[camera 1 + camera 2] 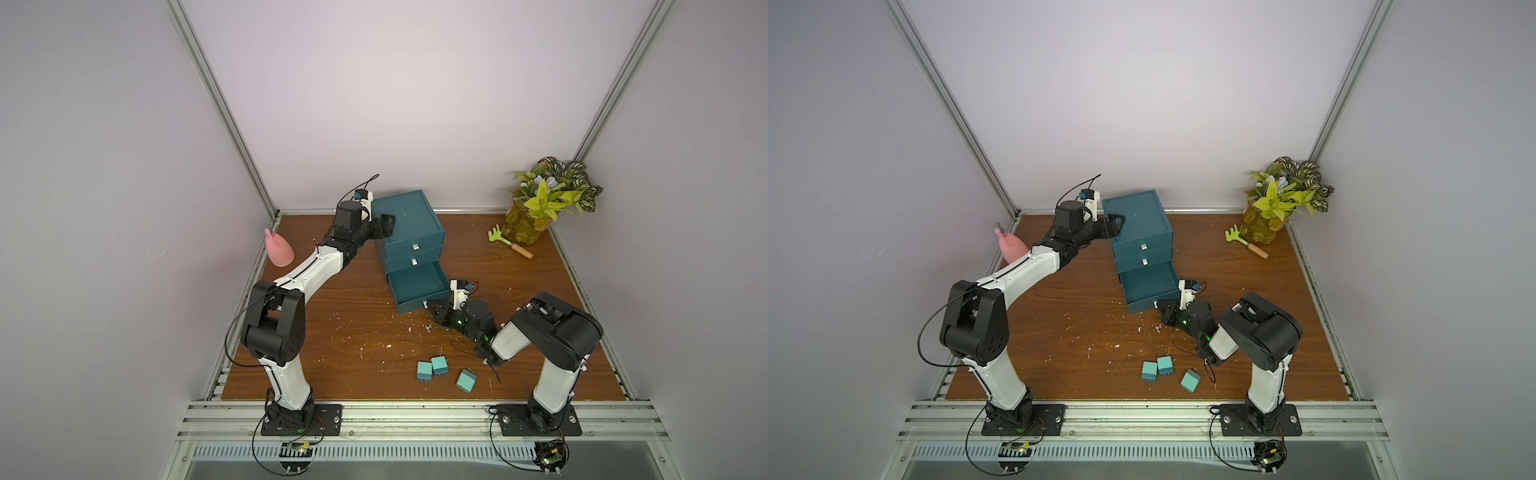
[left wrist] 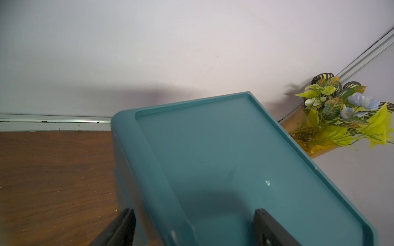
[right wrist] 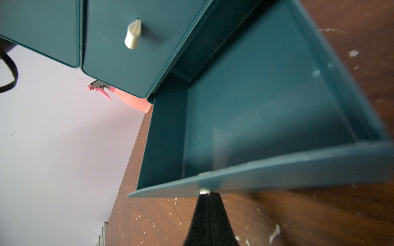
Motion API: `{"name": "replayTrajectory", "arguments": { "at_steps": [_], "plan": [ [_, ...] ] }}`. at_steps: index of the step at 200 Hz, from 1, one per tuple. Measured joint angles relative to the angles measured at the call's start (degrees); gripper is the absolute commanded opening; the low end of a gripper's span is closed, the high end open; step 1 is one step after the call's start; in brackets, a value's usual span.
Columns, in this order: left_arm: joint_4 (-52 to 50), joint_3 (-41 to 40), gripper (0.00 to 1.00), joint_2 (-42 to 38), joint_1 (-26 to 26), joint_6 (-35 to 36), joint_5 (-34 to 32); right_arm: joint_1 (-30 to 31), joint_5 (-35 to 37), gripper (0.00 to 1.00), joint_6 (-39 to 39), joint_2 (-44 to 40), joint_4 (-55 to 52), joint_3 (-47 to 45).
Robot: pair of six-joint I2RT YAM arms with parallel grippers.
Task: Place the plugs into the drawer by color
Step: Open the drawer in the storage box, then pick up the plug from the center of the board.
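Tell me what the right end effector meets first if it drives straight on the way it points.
The front of the bottom drawer: the right end effector is shut on its handle, pointing at the open drawer. Going on would probably push it back into the cabinet.

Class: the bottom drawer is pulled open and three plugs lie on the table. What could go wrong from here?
1. The right gripper is shut on the thin tab handle of the bottom drawer; that hold might slip.
2. The drawer is far out; more pulling could drag it free of the cabinet, which the left gripper seems only to brace.
3. One plug lies right beside a second plug; grasping one may knock the other.
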Motion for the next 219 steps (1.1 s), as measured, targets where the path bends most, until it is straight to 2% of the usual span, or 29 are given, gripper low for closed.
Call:
{"name": "replayTrajectory", "arguments": {
  "at_steps": [6, 33, 52, 80, 125, 162, 219],
  "plan": [
    [0.02, 0.0, 0.82, 0.0, 0.0, -0.02, 0.0, 0.02, -0.02, 0.03, -0.22, -0.17, -0.24, 0.0],
    [0.02, 0.0, 0.82, 0.0, 0.0, -0.04, 0.0, 0.07, -0.17, 0.33, -1.79, -2.99, -4.35, 0.02],
    [0.02, 0.0, 0.82, 0.0, 0.0, -0.11, 0.0, 0.07, -0.2, 0.42, -3.69, -8.04, -10.29, 0.04],
    [0.02, 0.0, 0.82, 0.0, 0.0, -0.17, 0.07, 0.44, 0.46, 0.47, -7.52, -18.6, -21.73, 0.42],
    [0.02, 0.0, 0.82, 0.0, -0.02, -0.35, 0.17, 5.05, 6.03, 0.46, -13.27, -30.86, -43.5, 1.49],
    [0.13, -0.11, 0.82, 0.0, -0.04, -0.37, 0.13, 13.33, 12.96, 0.47, -15.43, -34.1, -60.04, 4.63],
    [0.33, -0.2, 0.82, -0.02, -0.35, -0.37, 0.11, 21.16, 19.76, 0.58, -14.6, -34.58, -76.46, 8.52]
  ]
}}
